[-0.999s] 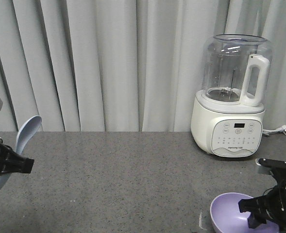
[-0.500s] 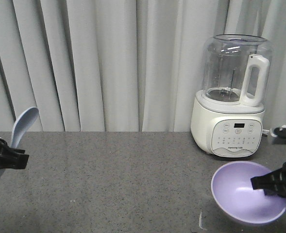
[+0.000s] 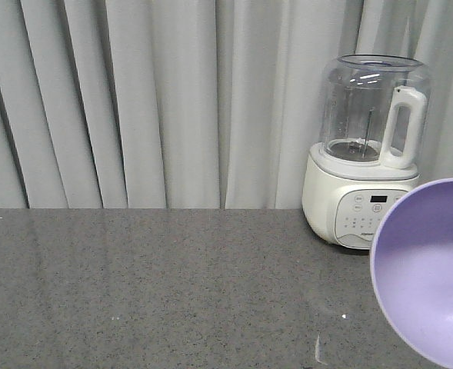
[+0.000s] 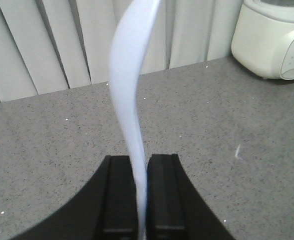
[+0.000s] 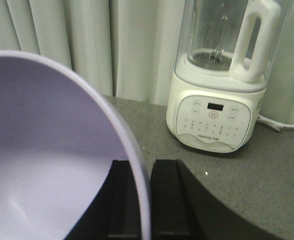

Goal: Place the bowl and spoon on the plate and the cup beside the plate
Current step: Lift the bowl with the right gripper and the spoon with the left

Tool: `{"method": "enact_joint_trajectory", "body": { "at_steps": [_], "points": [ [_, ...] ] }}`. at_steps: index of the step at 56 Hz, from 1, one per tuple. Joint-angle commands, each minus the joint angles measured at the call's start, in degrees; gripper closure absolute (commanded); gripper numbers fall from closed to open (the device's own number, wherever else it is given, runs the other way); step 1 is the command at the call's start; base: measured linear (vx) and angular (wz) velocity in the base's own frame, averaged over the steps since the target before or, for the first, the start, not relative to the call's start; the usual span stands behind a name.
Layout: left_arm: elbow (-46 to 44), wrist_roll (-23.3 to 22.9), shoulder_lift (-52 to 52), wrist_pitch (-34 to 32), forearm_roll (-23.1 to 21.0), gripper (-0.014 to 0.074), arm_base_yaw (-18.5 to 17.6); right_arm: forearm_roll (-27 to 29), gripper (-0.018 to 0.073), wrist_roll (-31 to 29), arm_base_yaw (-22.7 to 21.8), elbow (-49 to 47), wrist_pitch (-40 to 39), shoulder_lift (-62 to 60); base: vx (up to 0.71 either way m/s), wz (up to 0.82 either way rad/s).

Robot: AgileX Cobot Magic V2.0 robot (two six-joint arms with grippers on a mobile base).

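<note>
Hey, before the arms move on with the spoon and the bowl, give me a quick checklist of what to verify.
1. Grip of left gripper on spoon: ok, clamped.
2. Grip of right gripper on rim of bowl: ok.
3. Gap between bowl and blender: ok in the right wrist view.
4. Where plate is: cannot tell, in no view.
5. Where cup is: cannot tell, in no view.

pale grey pleated curtains (image 3: 172, 100) behind a speckled grey countertop (image 3: 172, 292), white blender (image 3: 368, 154) at right
</note>
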Motion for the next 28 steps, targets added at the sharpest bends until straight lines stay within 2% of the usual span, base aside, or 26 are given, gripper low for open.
{"method": "enact_joint_trajectory", "body": {
  "at_steps": [1, 28],
  "points": [
    [1.1, 0.1, -3.0, -7.7, -1.8, 0.0603, -0.4, 2.0, 0.0568, -0.8, -0.2, 0.3, -6.2, -3.7, 0.00, 0.00],
    [3.6, 0.1, -5.6, -10.7, -1.9, 0.0603, -0.3, 2.2, 0.0568, 0.2, -0.2, 1.1, -7.2, -5.8, 0.00, 0.00]
  ]
}}
